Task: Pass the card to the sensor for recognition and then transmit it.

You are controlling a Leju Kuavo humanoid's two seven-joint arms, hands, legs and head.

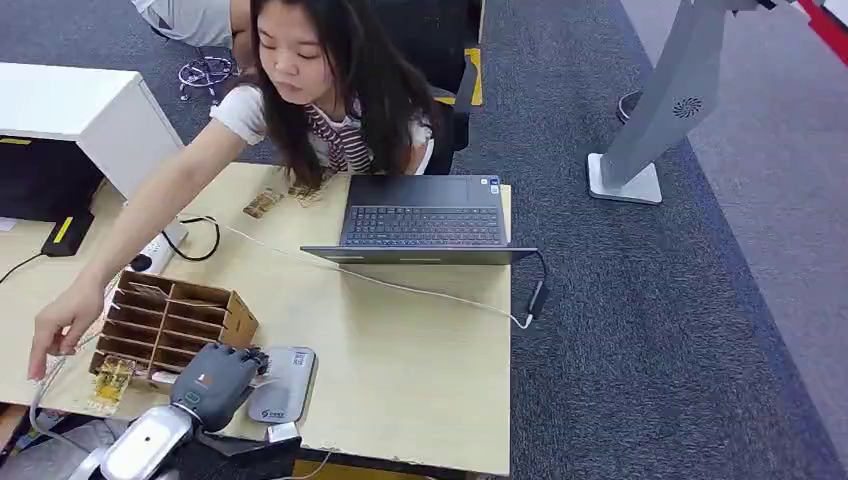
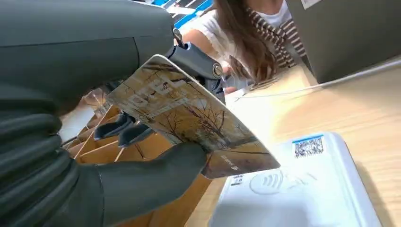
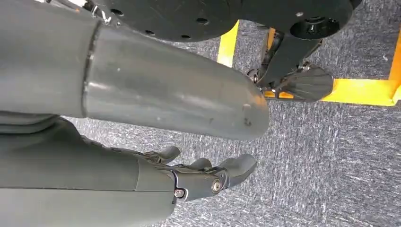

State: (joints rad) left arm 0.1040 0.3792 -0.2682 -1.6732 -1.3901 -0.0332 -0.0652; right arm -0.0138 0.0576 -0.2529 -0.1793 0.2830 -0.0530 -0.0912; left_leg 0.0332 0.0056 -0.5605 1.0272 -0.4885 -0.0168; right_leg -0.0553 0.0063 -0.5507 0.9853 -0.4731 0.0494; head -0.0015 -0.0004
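My left hand (image 1: 215, 380) hovers at the near table edge, between the cardboard card rack (image 1: 170, 322) and the grey card sensor (image 1: 284, 384). In the left wrist view it pinches a card (image 2: 189, 116) printed with bare trees between thumb (image 2: 156, 177) and fingers. The card sits tilted just above the sensor pad (image 2: 302, 189), which shows a contactless symbol and a QR sticker. My right hand (image 3: 189, 175) hangs over grey carpet with its fingers apart and nothing in it.
A person leans over the table, one hand (image 1: 60, 325) reaching past the rack at the left edge. An open laptop (image 1: 425, 220) with a white cable sits mid-table. Loose cards (image 1: 265, 203) lie near the far edge. A grey stand base (image 1: 625, 180) is on the carpet.
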